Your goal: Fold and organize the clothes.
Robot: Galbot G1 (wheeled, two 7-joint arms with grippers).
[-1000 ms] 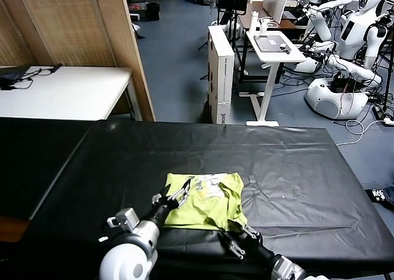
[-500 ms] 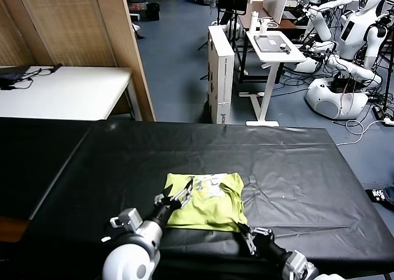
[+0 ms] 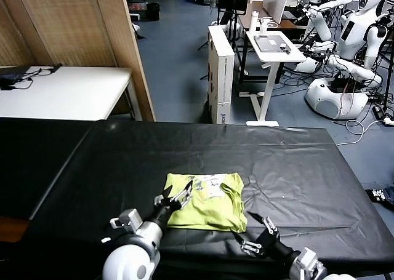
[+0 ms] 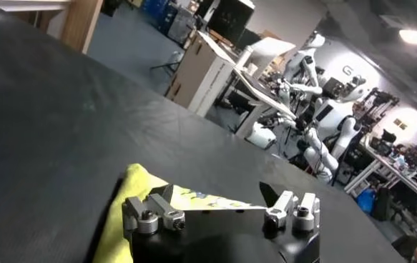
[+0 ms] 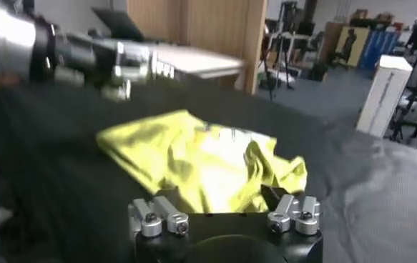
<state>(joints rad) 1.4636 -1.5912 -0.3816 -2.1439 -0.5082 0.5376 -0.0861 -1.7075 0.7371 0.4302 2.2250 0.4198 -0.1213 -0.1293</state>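
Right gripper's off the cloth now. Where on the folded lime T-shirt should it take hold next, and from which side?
Judging by its pose, the lime yellow-green cotton T-shirt is best taken at its rumpled near-right corner, approached low from the robot's side. That corner lies raised and bunched just ahead of the open right gripper; the open left gripper hovers at the left edge.

Lime yellow-green T-shirt [image 3: 206,200] with white print on black table [image 3: 295,169].

Lime T-shirt [image 3: 206,200] folded, apparently (print up), near edge.
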